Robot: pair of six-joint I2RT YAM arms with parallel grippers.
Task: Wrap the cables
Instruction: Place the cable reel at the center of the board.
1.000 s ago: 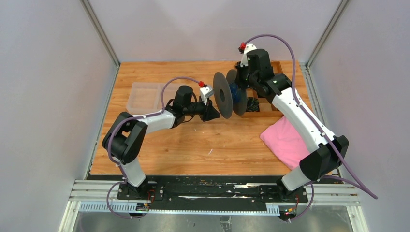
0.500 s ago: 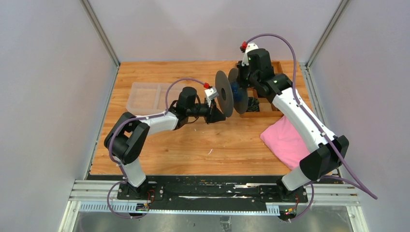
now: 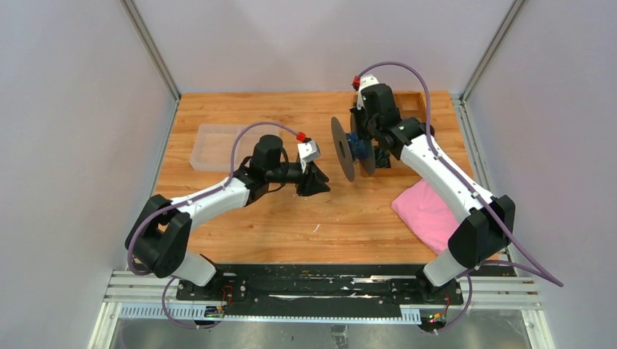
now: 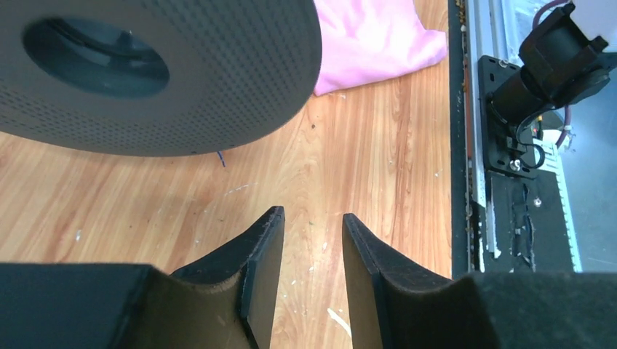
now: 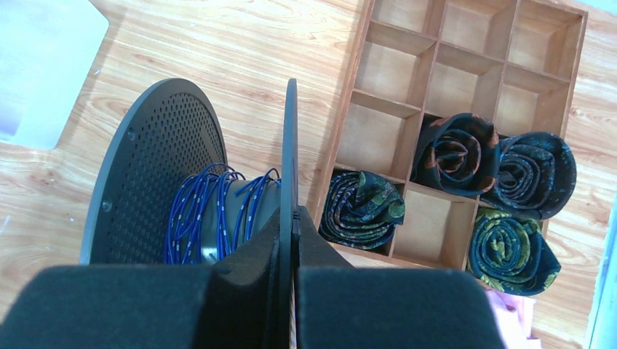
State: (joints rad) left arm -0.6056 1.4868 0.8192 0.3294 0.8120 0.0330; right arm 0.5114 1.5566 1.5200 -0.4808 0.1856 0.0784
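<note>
As right gripper (image 5: 292,212) clamps spool (image 5: 149,142), cables (image 5: 207,211) seem adjacent.

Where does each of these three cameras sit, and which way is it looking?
Top: fixed high behind the robot, looking down on the table; left arm and right arm show whole.
Left wrist: looks past the open left pincer at the spool and pink cloth.
Right wrist: looks down the right pincer, shut on the spool's rim, at blue cable and wooden box.
All three share the spool.
</note>
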